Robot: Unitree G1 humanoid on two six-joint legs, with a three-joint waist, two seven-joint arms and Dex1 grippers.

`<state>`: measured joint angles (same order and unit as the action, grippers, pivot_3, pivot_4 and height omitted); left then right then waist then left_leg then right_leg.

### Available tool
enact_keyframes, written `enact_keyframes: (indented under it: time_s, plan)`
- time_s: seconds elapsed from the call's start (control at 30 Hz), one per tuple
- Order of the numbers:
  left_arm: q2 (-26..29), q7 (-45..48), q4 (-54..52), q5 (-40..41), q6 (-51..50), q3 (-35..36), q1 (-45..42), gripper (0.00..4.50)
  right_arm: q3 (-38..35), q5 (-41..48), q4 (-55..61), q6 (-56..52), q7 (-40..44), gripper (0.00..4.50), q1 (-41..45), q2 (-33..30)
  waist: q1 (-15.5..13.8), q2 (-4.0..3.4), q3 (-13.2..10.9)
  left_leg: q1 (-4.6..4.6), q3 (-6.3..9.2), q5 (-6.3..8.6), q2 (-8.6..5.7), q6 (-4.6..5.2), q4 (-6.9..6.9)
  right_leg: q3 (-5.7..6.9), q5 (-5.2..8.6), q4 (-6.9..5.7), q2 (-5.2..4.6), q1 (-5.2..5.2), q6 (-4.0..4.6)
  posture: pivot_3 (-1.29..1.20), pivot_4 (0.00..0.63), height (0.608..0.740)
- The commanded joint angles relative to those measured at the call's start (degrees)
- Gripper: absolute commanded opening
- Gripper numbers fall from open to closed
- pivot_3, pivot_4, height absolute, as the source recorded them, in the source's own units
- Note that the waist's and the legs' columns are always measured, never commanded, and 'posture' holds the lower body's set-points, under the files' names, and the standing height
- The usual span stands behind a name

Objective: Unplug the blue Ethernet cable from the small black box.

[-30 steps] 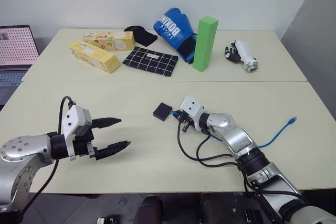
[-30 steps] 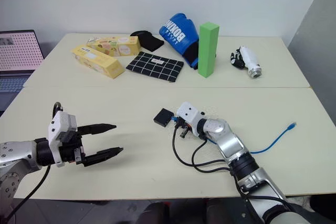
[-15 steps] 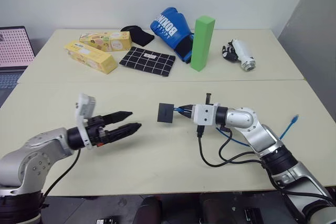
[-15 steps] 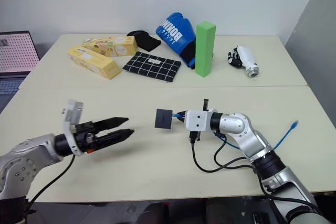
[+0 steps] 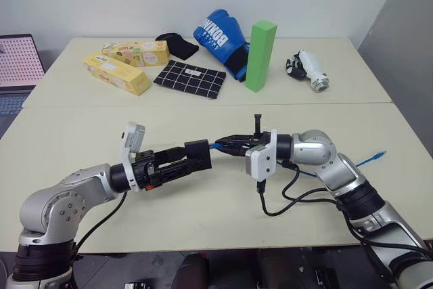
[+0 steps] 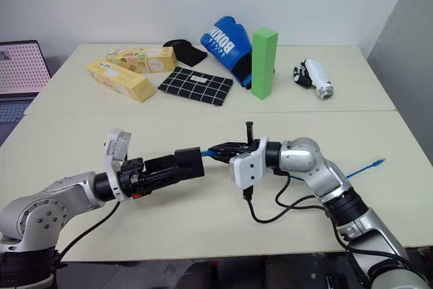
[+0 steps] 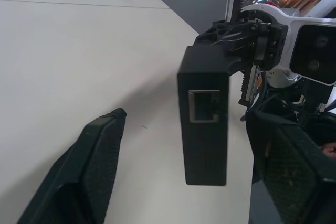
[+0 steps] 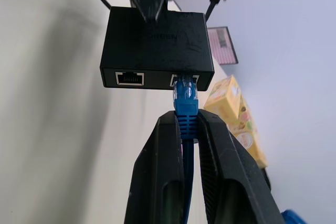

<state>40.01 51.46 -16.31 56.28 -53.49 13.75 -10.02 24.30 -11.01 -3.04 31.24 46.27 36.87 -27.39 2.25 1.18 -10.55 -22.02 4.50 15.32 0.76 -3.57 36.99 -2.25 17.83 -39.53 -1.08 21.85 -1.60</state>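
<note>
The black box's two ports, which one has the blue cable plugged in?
On the small black box, the blue Ethernet cable fills the port nearer the yellow cartons; the other port is empty.

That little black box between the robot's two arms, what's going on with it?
The right gripper is pinched shut on the blue cable just behind its plug, which sits in a port of the small black box, so the box hangs in the air over the table. The left gripper has its fingers on either side of the box. From these views, you can tell it doesn't grip it yet.
</note>
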Motion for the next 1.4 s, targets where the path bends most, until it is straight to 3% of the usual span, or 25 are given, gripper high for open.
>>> enact_keyframes:
  time_s: [0.03, 0.37, 0.6, 0.63, 0.7, 0.83, 0.87, 0.93, 1.03, 1.13, 1.3, 1.4]
  plan:
    - [-0.5, 0.8, -1.1, 1.3, 0.6, -0.1, -1.2, 2.88, -0.9, -0.8, 1.5, 3.0, -1.2, 0.13, 1.2, 0.3, 0.0, 0.0, 0.0, 0.0, 0.0, 0.0, 0.0, 0.0, 0.0, 0.0, 0.0, 0.0, 0.0, 0.0, 0.0, 0.0, 0.15, 0.74]
    - [-0.4, 0.9, -1.0, -0.1, 1.1, -0.6, -0.8, 0.87, -1.0, -3.1, 0.1, 5.6, -3.0, 0.12, 1.2, 1.0, 0.0, 0.0, 0.0, 0.0, 0.0, 0.0, 0.0, -0.01, 0.01, -0.01, 0.0, 0.0, 0.0, -0.01, 0.0, 0.0, 0.15, 0.74]
    - [1.1, 3.8, 0.0, -3.6, 3.8, -2.4, -1.1, 0.78, -0.5, -3.3, 0.1, 8.1, -1.9, 0.12, 0.4, -1.2, -0.1, 0.0, 0.0, 0.0, -0.01, 0.0, -0.02, -0.01, 0.0, -0.01, 0.0, 0.0, 0.0, -0.01, 0.0, 0.0, 0.15, 0.74]
    - [1.0, 4.4, 0.0, -5.5, 5.7, -3.5, -1.5, 0.78, -0.8, -1.9, 0.8, 7.7, -0.8, 0.82, -0.2, -2.2, -0.1, 0.0, 0.0, 0.01, -0.01, 0.0, -0.02, -0.01, 0.0, -0.01, 0.0, 0.0, 0.0, -0.01, 0.0, 0.0, 0.15, 0.74]
    - [0.5, 5.3, 0.2, -8.0, 8.7, -4.9, -2.2, 0.78, -1.3, -0.2, 1.6, 7.6, 0.7, 1.08, -1.1, -4.1, -0.4, 0.0, 0.0, 0.0, -0.01, 0.0, -0.03, 0.0, 0.0, -0.01, 0.0, 0.0, 0.01, -0.01, 0.0, 0.0, 0.15, 0.74]
    - [-0.9, 6.7, 2.3, -13.4, 14.5, -8.6, -3.9, 0.78, -2.0, 5.9, 5.7, 4.1, 5.4, 2.1, -3.4, -8.7, -0.6, 0.0, 0.0, 0.0, 0.0, 0.0, -0.03, 0.0, 0.01, -0.01, 0.0, 0.06, 0.0, -0.08, 0.0, 0.0, 0.15, 0.74]
    - [-0.9, 7.9, 2.8, -14.6, 16.3, -9.5, -4.1, 0.78, -2.4, 8.2, 7.4, 1.9, 6.6, 2.39, -4.1, -9.5, -0.6, 0.0, 0.0, 0.0, -0.02, 0.0, -0.04, 0.01, 0.02, -0.02, 0.0, 0.07, 0.0, -0.08, 0.0, 0.0, 0.15, 0.74]
    - [-1.3, 9.8, 3.8, -16.2, 19.1, -10.6, -4.5, 0.78, -3.4, 13.5, 11.8, -5.3, 8.3, 2.42, -5.9, -10.7, -0.6, 0.0, 0.0, 0.0, 0.01, 0.0, -0.05, 0.01, 0.02, 0.0, 0.0, 0.09, 0.0, -0.12, 0.0, 0.0, 0.15, 0.74]
    - [-0.9, 15.4, 6.5, -20.5, 25.5, -14.0, -5.7, 0.78, -6.6, 28.3, 22.1, -29.3, 7.3, 2.42, -9.2, -12.3, -0.6, -0.01, 0.0, -0.01, 0.05, 0.0, -0.02, 0.01, 0.01, -0.02, 0.0, 0.09, 0.0, -0.11, 0.0, 0.0, 0.15, 0.74]
    - [-2.0, 17.9, 9.2, -20.0, 25.4, -15.2, -8.6, 0.78, -9.5, 41.3, 28.2, -48.1, 4.8, 2.42, -9.5, -12.8, -0.5, -0.01, 0.0, -0.01, 0.07, 0.0, 0.0, 0.01, 0.01, -0.04, 0.01, 0.06, -0.01, -0.11, 0.02, 0.0, 0.15, 0.74]
    - [-2.9, 21.9, 13.2, -19.6, 24.9, -16.1, -12.8, 0.78, -13.3, 53.7, 30.5, -66.2, -0.2, 2.42, -8.9, -10.6, -0.5, -0.01, 0.0, 0.0, 0.1, 0.01, -0.08, 0.02, 0.03, 0.03, 0.01, 0.04, 0.04, -0.12, 0.02, 0.0, 0.15, 0.74]
    - [-3.1, 23.7, 14.7, -19.7, 24.8, -16.4, -14.1, 0.78, -13.8, 55.9, 30.2, -71.1, -1.6, 2.42, -9.0, -9.3, -0.5, -0.01, 0.0, -0.02, 0.08, 0.01, -0.1, 0.03, 0.02, 0.07, 0.01, 0.08, 0.09, -0.11, 0.01, 0.0, 0.15, 0.74]
